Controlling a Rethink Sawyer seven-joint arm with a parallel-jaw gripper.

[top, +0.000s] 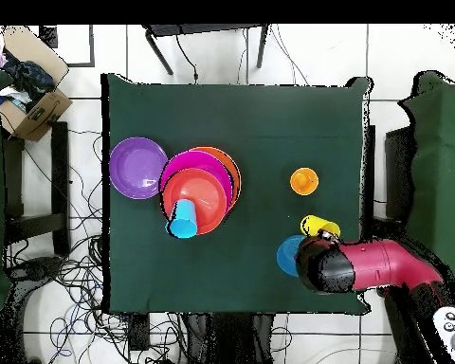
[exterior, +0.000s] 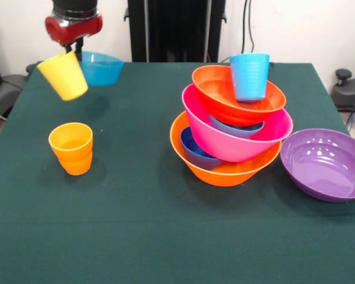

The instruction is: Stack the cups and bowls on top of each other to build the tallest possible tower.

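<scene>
We see the gripper [exterior: 76, 47] holding the yellow cup [exterior: 63, 76] tilted in the air.
The teal bowl [exterior: 100, 68] sits just beside it; the orange cup [exterior: 71, 148] stands below.

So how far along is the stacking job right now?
Partly done. The tower already nests several bowls in the large orange bowl, with the light blue cup on top. In hand: the gripper holds the yellow cup tilted above the table. Left: the orange cup and the purple bowl sit apart on the table.
</scene>
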